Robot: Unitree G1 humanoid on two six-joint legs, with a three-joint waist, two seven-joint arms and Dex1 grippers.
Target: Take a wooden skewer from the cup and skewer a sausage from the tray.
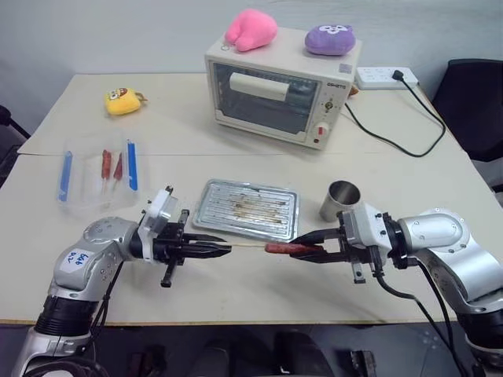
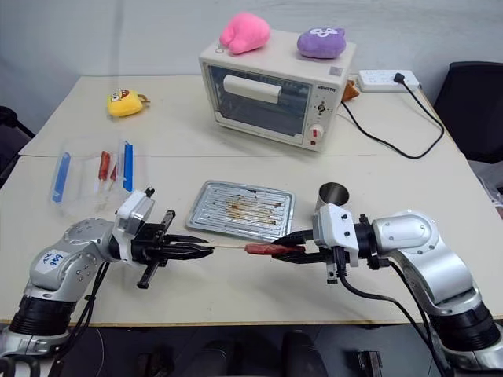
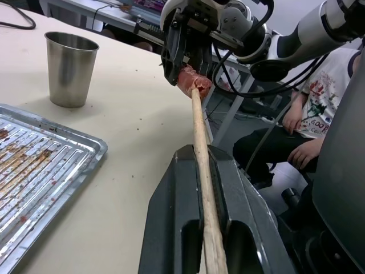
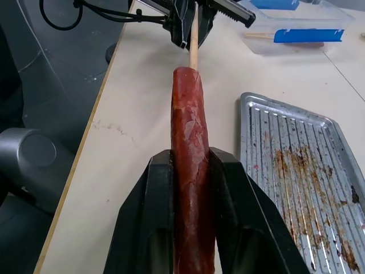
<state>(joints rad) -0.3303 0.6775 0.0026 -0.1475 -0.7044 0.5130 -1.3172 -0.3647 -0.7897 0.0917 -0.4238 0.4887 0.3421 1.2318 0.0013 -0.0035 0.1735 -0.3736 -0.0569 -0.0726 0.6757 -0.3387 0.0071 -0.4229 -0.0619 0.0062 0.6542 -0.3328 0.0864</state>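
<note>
My left gripper [image 1: 222, 249] is shut on the wooden skewer [image 1: 247, 246], which it holds level above the table's front, pointing toward my right arm. My right gripper [image 1: 308, 247] is shut on the reddish-brown sausage [image 1: 289, 249], held level and end-on to the stick. The skewer [image 3: 199, 137] meets the sausage [image 3: 194, 80] at its end face; how deep the tip sits is hidden. The right wrist view has the sausage [image 4: 188, 142] lying between my fingers. Just behind both grippers lies the silver tray [image 1: 275, 200], grease-smeared, with the metal cup [image 1: 339, 200] to its right.
A toaster oven [image 1: 279, 90] with pink and purple plush toys on top stands at the back. A clear box with blue sides [image 1: 98, 173] holding skewered sausages lies at the left, a yellow toy [image 1: 123, 100] behind it. A power strip [image 1: 385, 76] and cable sit back right. A person [image 3: 308, 114] sits beside the table.
</note>
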